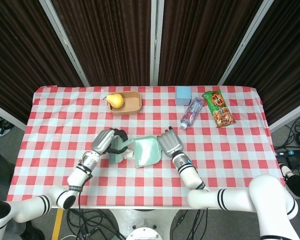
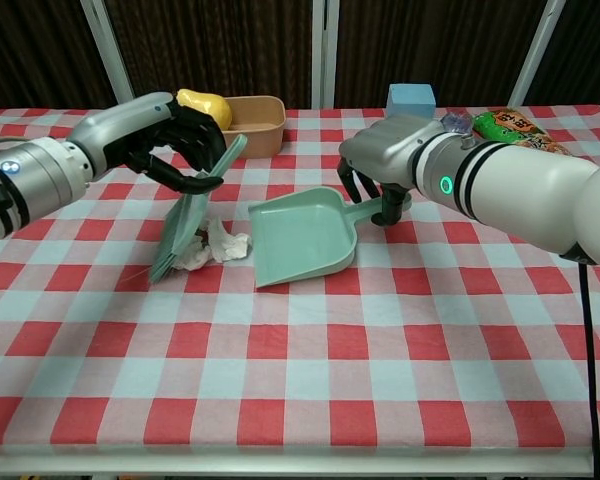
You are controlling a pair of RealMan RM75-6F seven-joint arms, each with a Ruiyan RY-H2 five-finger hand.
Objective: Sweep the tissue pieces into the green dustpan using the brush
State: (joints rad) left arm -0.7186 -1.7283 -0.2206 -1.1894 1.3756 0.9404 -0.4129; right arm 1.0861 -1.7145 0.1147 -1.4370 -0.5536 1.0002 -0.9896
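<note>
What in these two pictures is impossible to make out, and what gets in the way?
- Tissue pieces: in the head view the left hand and brush cover them; the chest view shows them bunched, count unclear.
- Dustpan handle: wrapped by the right hand in both views.
- Snack packet: print too small in the head view; the right arm hides part of it in the chest view.

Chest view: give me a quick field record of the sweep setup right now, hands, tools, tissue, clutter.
left hand: grips the brush by its handle, bristles down on the tablecloth
right hand: holds the handle of the green dustpan
dustpan: mouth faces the brush, pan looks empty
tissue pieces: on the cloth between brush and dustpan mouth, touching the bristles
behind: pear in a tan tray, blue box, snack packet
</note>
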